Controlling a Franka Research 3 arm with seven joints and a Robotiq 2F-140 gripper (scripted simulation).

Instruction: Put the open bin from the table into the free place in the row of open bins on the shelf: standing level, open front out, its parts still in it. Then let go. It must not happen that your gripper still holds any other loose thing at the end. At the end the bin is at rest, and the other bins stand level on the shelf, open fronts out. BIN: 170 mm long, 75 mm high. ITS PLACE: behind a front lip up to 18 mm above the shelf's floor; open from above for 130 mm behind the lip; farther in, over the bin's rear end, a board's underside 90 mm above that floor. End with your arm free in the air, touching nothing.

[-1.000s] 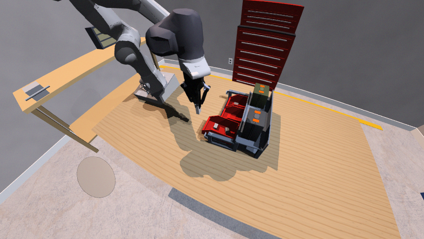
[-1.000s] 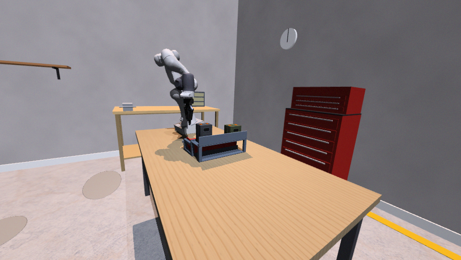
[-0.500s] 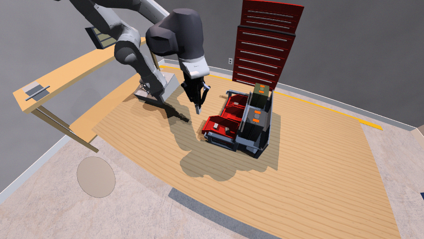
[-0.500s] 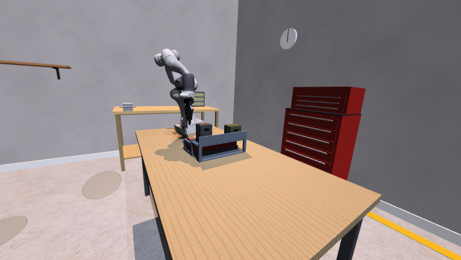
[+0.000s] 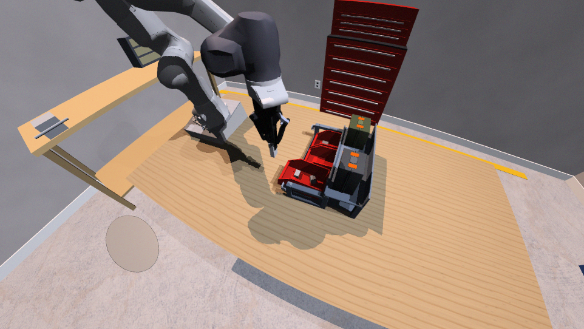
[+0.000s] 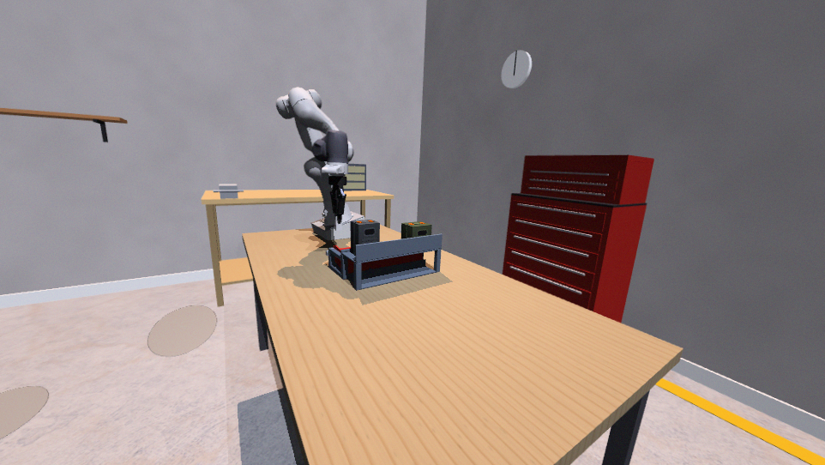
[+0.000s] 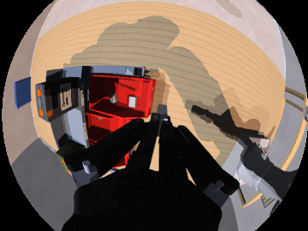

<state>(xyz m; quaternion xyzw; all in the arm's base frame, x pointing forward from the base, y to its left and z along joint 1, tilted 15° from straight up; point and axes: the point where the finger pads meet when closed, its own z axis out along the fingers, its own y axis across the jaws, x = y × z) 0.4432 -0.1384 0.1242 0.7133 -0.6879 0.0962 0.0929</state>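
My pincer [image 5: 272, 154] [image 6: 339, 219] [image 7: 161, 111] shut, nothing in it, up in the air beside the shelf [image 5: 307, 195] [image 6: 398, 249] [image 7: 110, 70], three red bins in a row on the shelf, fronts out, can't tell which is the task's, near-end bin [image 5: 304, 175] [image 7: 124, 96] has two small parts inside, shelf stands on the surface [image 5: 441, 229] [image 6: 450, 346] [image 7: 201, 36]

Your arm's wrist shifts only slightly.
Compared with a second ago, you see the white wrist section [image 5: 269, 94] [image 6: 334, 169] sitting a touch farther left in the top view; any change at the fingers [image 5: 272, 151] [image 6: 339, 219] is too small to tell.
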